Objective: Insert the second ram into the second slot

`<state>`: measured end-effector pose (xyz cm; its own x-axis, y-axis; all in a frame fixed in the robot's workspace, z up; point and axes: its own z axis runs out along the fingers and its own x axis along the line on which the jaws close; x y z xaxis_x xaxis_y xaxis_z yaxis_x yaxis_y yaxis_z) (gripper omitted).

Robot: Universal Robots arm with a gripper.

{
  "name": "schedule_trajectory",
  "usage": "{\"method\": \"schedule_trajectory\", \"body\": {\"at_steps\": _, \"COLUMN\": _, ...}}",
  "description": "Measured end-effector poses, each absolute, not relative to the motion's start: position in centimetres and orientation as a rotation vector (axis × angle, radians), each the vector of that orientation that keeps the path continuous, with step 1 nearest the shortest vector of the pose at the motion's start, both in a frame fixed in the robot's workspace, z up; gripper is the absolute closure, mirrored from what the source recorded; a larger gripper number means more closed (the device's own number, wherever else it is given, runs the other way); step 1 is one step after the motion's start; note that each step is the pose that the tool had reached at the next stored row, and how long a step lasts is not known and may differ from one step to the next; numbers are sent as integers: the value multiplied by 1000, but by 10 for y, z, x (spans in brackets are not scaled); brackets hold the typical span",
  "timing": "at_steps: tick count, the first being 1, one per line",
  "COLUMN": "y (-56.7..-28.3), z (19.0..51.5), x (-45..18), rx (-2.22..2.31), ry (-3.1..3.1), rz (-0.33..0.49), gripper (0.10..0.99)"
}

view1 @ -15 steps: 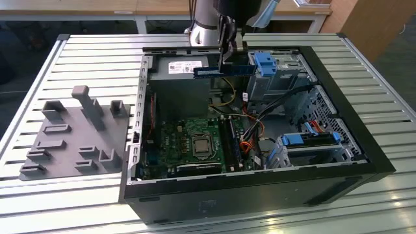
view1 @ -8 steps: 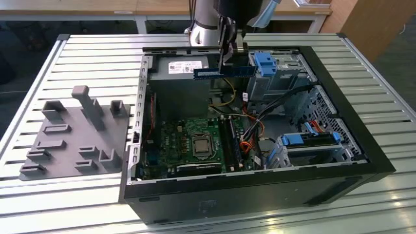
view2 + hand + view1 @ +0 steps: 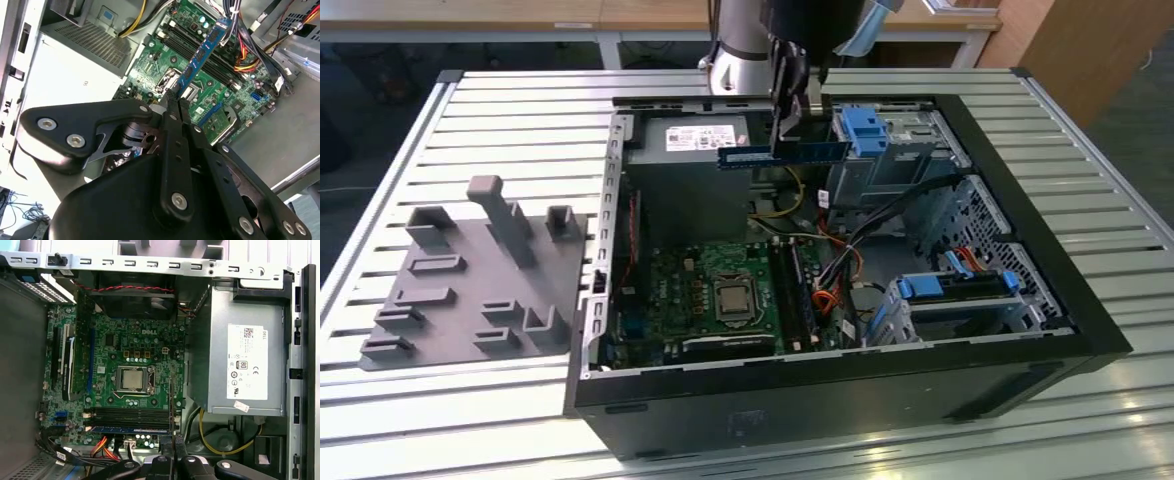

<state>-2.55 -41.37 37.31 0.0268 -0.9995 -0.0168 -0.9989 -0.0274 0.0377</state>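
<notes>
Gripper clamped on second ram, memory slots well below it; slight tilt could jam it against seated stick.

— How is the arm standing?
— In the exterior view it is reaching down from above, with the wrist pointing straight down.
— And the gripper?
— It is hanging at the arm's lower end. In the second wrist view its two dark fingers are pressing together, pinching the second ram between their tips.
</notes>
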Motion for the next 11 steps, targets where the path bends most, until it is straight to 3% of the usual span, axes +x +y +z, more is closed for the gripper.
{"method": "schedule_trajectory", "body": {"at_steps": 11, "y": -421, "z": 373, "x": -26, "rx": 2239, "ry": -2179, "rz": -58, "gripper": 957}}
